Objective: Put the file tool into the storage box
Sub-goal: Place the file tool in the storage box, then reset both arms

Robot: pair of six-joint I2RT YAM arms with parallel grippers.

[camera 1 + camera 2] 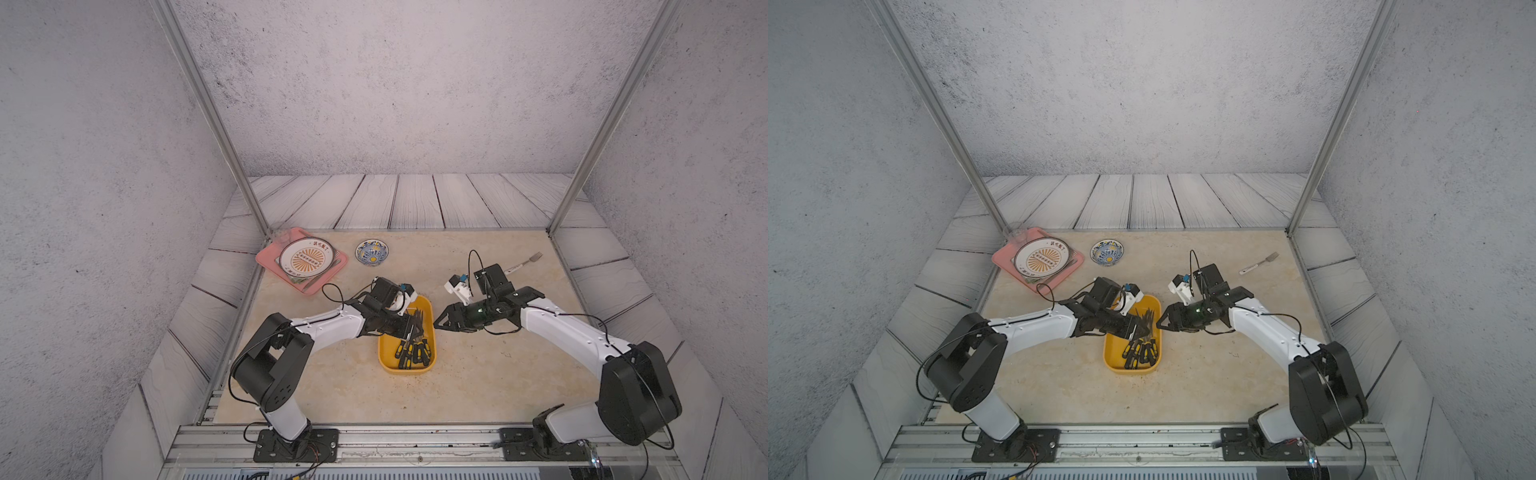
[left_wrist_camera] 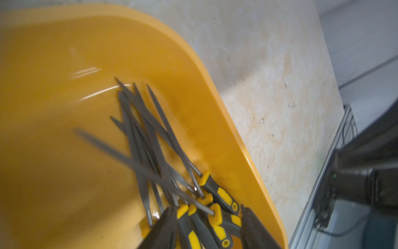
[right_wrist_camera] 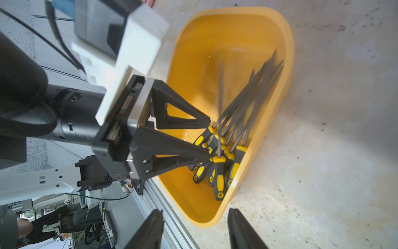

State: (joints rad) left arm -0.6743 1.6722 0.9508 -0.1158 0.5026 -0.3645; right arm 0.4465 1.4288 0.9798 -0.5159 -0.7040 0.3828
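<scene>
The yellow storage box sits mid-table in both top views and holds several file tools with black-and-yellow handles. My left gripper hovers over the box, open. Its fingers straddle the handles without pinching any. One file tool is motion-blurred and lies loose across the others inside the box. My right gripper stands open and empty just right of the box rim.
A pink tray with a round plate sits at the back left, with a blue patterned bowl beside it. A fork lies at the back right. Metal frame posts stand at the back corners.
</scene>
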